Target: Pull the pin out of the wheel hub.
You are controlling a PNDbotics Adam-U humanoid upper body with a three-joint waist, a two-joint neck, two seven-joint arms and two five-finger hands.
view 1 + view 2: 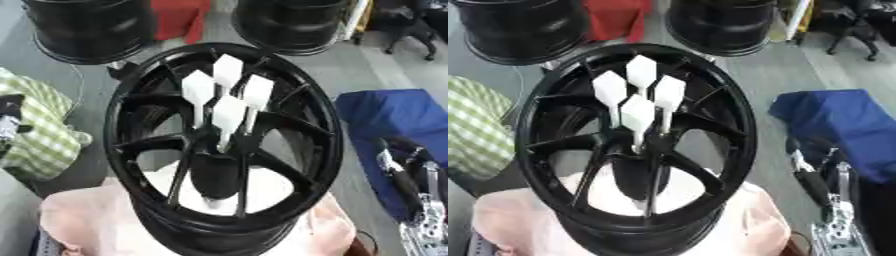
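A grey floor (376, 70) is carrying everything here. In the lower middle of the frame, a pale pink cloth (83, 220) is lying under the black wheel hub (223, 145), which is resting on it. Two more black rims are sitting on the floor at the top, one in the upper left (87, 30) and one at upper centre (293, 25). A blue cloth (842, 125) is lying at the right, and a green checked cloth (44, 130) at the left.

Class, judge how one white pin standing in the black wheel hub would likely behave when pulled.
The white pin looks thin-stemmed with a broad blocky head, so probably light and easy to pinch. It stands upright in the wheel hub, so it likely slides straight out; sideways pulling might bend it.
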